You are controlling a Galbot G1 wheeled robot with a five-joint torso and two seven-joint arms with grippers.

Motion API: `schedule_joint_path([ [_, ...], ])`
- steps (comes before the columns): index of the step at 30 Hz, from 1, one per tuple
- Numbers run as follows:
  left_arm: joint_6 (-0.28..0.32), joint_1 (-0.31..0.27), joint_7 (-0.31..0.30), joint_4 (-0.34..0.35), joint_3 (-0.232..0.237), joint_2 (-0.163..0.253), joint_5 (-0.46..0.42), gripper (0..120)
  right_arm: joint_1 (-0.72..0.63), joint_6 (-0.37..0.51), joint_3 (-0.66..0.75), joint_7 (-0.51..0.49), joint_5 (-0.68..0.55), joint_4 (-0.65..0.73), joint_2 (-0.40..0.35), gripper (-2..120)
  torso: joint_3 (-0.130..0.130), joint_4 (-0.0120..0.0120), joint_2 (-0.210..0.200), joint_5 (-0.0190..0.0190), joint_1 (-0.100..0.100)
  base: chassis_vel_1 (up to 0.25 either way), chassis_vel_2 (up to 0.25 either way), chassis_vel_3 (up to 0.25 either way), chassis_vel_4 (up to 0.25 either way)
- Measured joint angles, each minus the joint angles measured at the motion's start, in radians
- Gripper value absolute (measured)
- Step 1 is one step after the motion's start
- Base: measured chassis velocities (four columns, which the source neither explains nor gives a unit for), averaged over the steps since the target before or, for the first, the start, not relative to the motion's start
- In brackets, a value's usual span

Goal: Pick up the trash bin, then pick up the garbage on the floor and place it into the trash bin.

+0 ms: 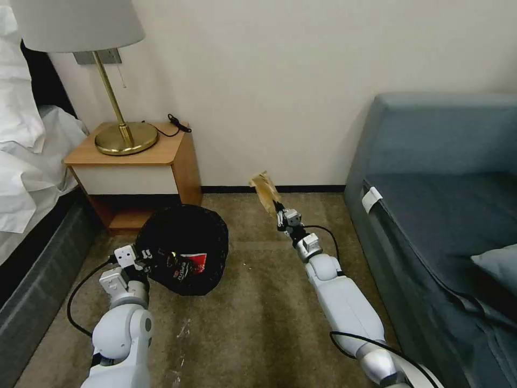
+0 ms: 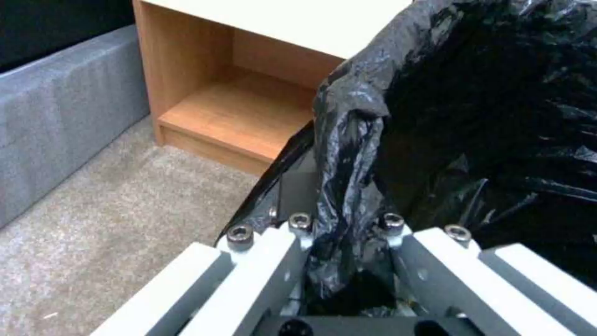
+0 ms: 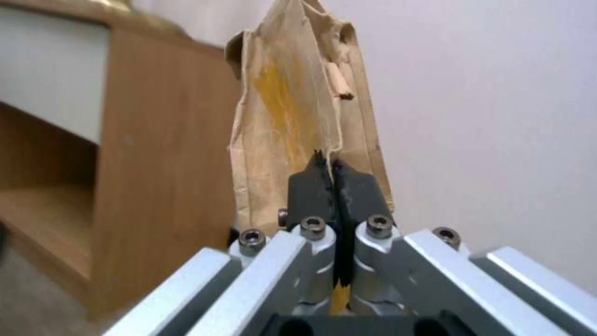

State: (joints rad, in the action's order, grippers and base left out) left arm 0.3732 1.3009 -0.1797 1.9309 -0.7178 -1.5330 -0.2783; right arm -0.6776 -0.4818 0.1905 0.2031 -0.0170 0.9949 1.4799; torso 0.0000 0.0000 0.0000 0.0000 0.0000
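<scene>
The trash bin [image 1: 186,253] hangs tilted above the carpet floor [image 1: 258,318], its black bag facing me, with a red-and-white wrapper [image 1: 195,265] inside. My left gripper [image 1: 144,264] is shut on the bin's rim; in the left wrist view the crinkled bag [image 2: 348,154] is pinched between the fingers [image 2: 292,261]. My right gripper [image 1: 278,208] is raised to the right of the bin and is shut on a piece of garbage, a tan crumpled paper scrap [image 1: 265,189]. In the right wrist view the paper scrap [image 3: 292,116] stands up from the dark fingertips [image 3: 311,186].
A wooden nightstand [image 1: 134,167] with a brass lamp [image 1: 125,137] stands behind the bin, with a bed [image 1: 27,178] on the left. A blue-grey sofa [image 1: 447,215] lines the right side. Open carpet lies between my arms and toward me.
</scene>
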Motion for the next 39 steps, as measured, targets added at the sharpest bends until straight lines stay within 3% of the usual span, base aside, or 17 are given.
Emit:
schedule_joint_path([
  [17, -0.006, -0.020, 0.002, -0.031, 0.008, -0.002, 0.002, 3, -0.043, 0.114, -0.204, -0.053, -0.041, 0.356, -0.007, 0, 0.000, 0.0001, 0.000, -0.0001, 0.000, 0.000, 0.000, 0.000, 0.000],
  [39, -0.005, -0.013, -0.004, -0.023, 0.013, -0.014, 0.011, 3, -0.141, 0.102, -0.359, -0.050, 0.034, 0.364, 0.017, 0, 0.000, 0.0000, 0.000, 0.0000, 0.000, 0.000, 0.000, 0.000, 0.000],
])
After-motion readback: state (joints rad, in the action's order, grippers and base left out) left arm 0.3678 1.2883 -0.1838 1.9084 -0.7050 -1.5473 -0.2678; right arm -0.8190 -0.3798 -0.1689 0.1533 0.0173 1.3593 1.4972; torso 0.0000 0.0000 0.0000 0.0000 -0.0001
